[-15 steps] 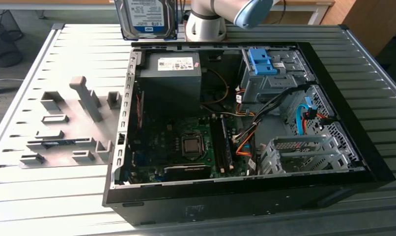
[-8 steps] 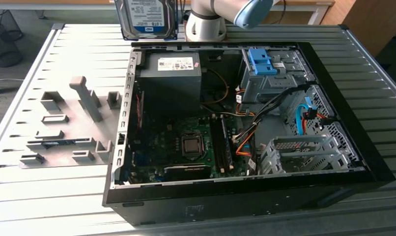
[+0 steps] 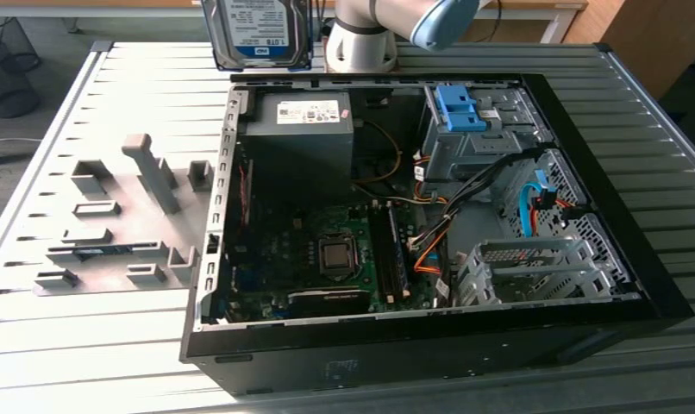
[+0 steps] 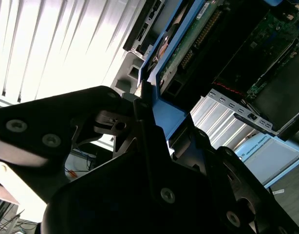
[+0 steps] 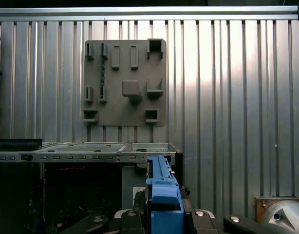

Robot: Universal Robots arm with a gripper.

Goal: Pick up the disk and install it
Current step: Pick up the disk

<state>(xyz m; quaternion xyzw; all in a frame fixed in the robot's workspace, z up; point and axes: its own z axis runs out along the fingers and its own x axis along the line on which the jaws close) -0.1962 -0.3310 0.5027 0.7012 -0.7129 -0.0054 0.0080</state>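
Observation:
The disk point(image 3: 259, 30), silver with a white-and-blue label, hangs upright at the top edge of the exterior view, above the far rim of the open computer case point(image 3: 623, 259). In the first wrist view its blue rail point(image 5: 163, 192) stands edge-on between the black fingers point(image 5: 134, 217) of my gripper point(image 5: 164, 209). The second wrist view shows the same blue rail point(image 4: 165, 114) and the disk's circuit-board side point(image 4: 188, 46) clamped in the gripper point(image 4: 157, 122). The gripper is shut on the disk.
Inside the case are a dark grey box with a white sticker point(image 3: 302, 129), a bright blue latch piece point(image 3: 460, 108), a motherboard point(image 3: 324, 250) and a metal drive cage point(image 3: 532, 267). A grey fixture plate point(image 3: 117, 216) lies on the slatted table at the exterior view's left.

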